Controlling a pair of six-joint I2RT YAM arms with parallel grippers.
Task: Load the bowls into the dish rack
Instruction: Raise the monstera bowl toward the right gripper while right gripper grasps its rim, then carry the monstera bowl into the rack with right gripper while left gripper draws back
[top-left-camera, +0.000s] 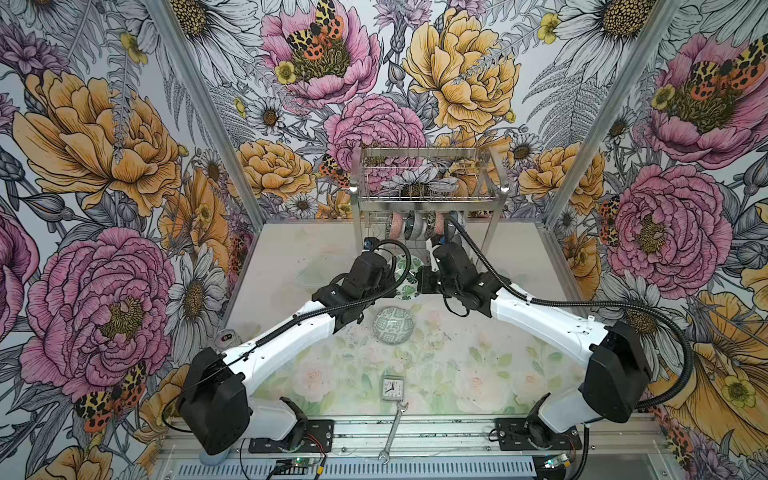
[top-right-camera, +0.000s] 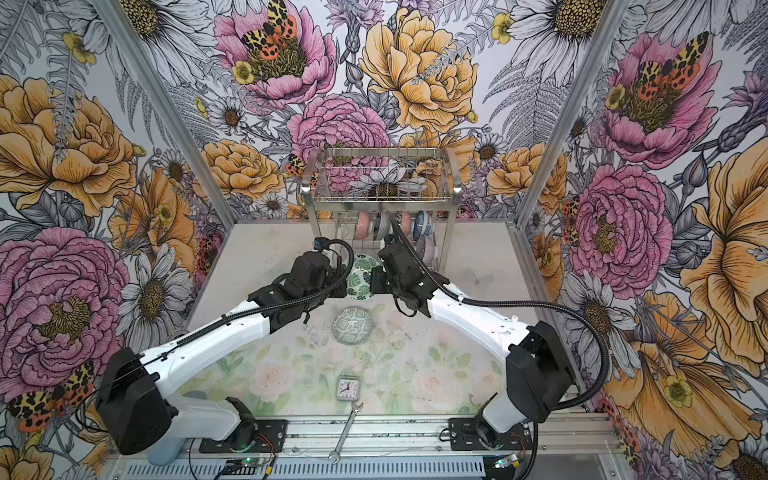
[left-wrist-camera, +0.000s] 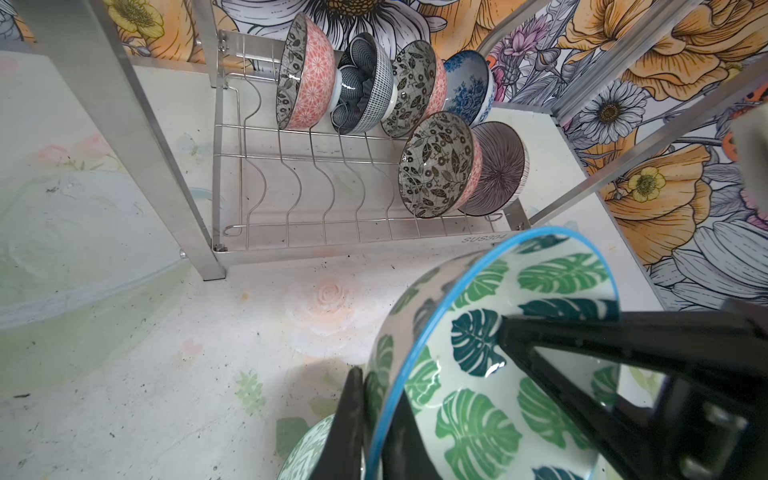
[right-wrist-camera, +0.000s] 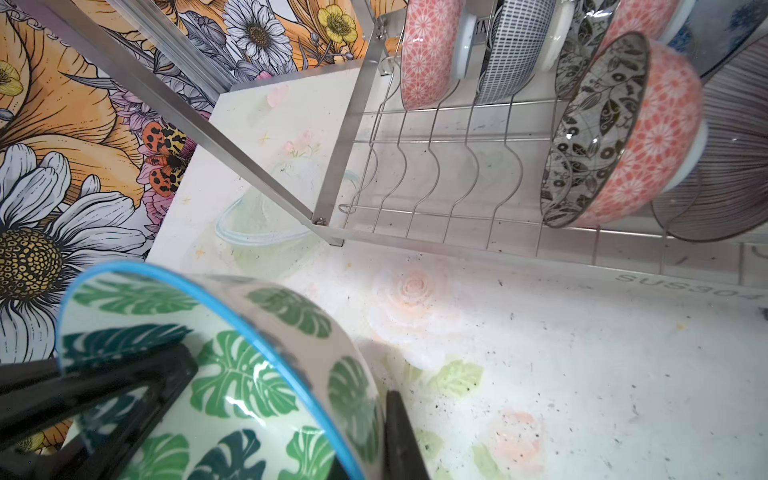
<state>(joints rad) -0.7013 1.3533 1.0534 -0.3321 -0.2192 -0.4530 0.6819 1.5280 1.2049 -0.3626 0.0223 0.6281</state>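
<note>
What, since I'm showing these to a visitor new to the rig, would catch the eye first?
The white ceramic bowl with green leaf print and blue rim, gripped mid-table by the left arm's fingers and the right arm's fingers at once. Behind it, the shiny steel wire dish rack holds patterned bowls on edge in its lower tier, and a grey-green geometric bowl sits alone on the table.

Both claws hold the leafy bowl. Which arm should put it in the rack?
Probably the right. The left gripper and right gripper both clamp the leaf bowl, but the right arm sits nearer the dish rack.
</note>
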